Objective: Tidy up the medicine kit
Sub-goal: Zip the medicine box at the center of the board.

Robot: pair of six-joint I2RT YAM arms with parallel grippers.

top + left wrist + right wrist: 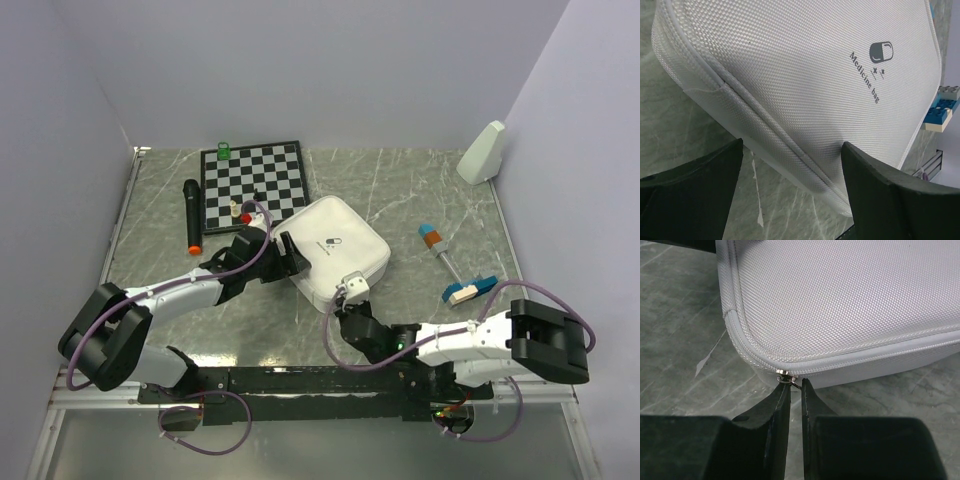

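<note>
A chessboard (252,183), a black red-tipped cylinder (190,217) beside it, and blue-and-cream blocks (470,290) lie on the marbled table (400,190).

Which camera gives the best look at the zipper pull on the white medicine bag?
The right wrist view: the metal zipper pull sits close up on the medicine kit's corner seam, pinched by the right gripper. The top external view hides it under that gripper; the left wrist view shows only the kit's logo top.
</note>
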